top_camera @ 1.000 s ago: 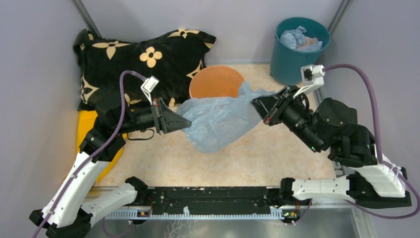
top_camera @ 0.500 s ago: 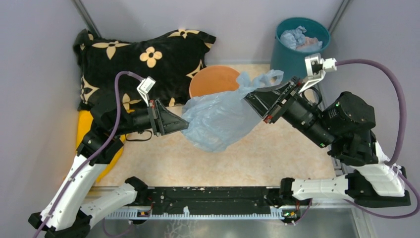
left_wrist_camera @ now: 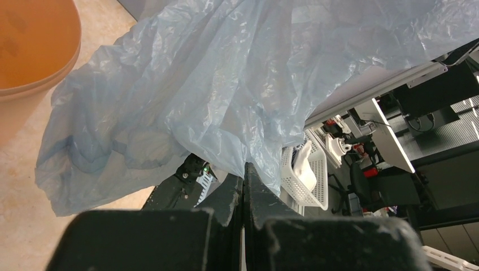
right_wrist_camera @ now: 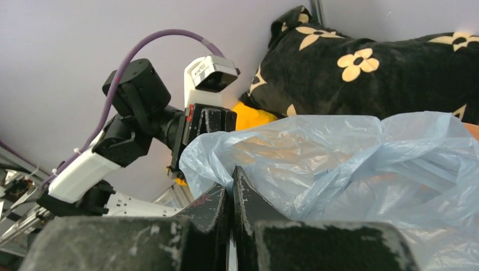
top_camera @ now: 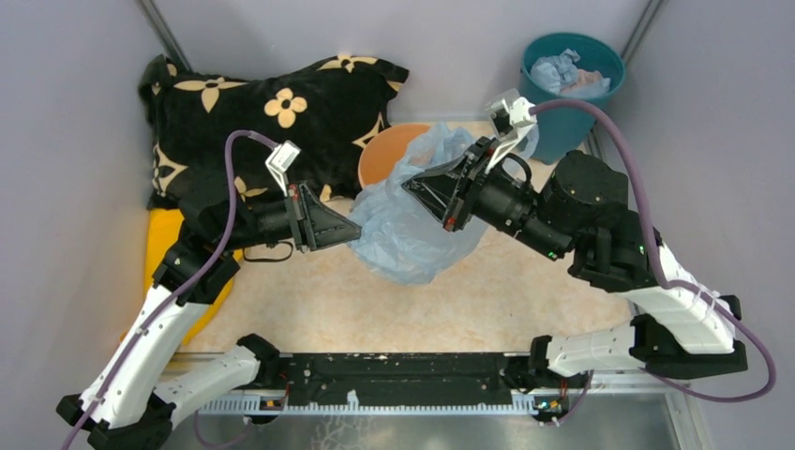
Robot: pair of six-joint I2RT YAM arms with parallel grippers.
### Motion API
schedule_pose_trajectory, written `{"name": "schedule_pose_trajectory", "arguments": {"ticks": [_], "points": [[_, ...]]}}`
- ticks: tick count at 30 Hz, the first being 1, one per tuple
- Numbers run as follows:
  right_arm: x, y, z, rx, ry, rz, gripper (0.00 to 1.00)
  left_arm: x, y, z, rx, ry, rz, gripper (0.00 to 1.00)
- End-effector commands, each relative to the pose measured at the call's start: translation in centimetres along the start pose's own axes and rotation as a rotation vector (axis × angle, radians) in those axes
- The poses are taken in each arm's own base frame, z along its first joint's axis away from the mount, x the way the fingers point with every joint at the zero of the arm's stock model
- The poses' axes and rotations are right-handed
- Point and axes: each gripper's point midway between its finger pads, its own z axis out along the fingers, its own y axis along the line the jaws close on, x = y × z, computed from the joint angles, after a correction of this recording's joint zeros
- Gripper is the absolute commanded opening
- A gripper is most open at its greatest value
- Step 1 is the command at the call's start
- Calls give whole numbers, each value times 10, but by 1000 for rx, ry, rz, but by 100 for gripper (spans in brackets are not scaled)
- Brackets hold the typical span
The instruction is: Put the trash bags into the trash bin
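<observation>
A pale blue see-through trash bag [top_camera: 412, 225] hangs between my two grippers, above the table and partly over the peach-orange trash bin [top_camera: 386, 152]. My left gripper [top_camera: 354, 231] is shut on the bag's left edge; the film [left_wrist_camera: 226, 84] spreads out from its closed jaws, with the bin [left_wrist_camera: 28, 51] at upper left. My right gripper [top_camera: 410, 186] is shut on the bag's upper right part, over the bin's near rim. In the right wrist view the bag [right_wrist_camera: 339, 164] fills the lower right, pinched at that gripper [right_wrist_camera: 230, 172].
A dark teal bucket [top_camera: 566, 94] holding crumpled blue film stands at the back right. A black pillow with yellow flowers [top_camera: 262, 112] lies at the back left, a yellow cloth [top_camera: 167, 253] beside the left arm. Grey walls close in three sides.
My right gripper has moved left and toward the bin, carrying its end of the bag over the bin's rim. The bag has bunched up. My left gripper has hardly moved.
</observation>
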Motion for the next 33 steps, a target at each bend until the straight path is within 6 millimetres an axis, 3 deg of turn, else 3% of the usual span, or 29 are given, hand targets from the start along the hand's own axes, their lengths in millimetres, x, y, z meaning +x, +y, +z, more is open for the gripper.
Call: {"name": "schedule_pose_trajectory", "arguments": {"ticks": [1, 10, 16, 23, 33], "points": [[-27, 1, -5, 12, -66, -13, 0, -15, -6, 5, 19, -39, 49, 0], [-48, 4, -12, 8, -118, 11, 0, -36, 37, 25, -149, -77, 80, 0], [-55, 4, -3, 27, -134, -11, 0, -45, 69, 39, -237, -88, 102, 0], [-49, -13, 22, 144, -147, -94, 0, -58, 117, 52, -361, -95, 137, 0], [-42, -54, 75, 298, -141, -183, 0, -87, 188, 65, -377, -105, 63, 0]]}}
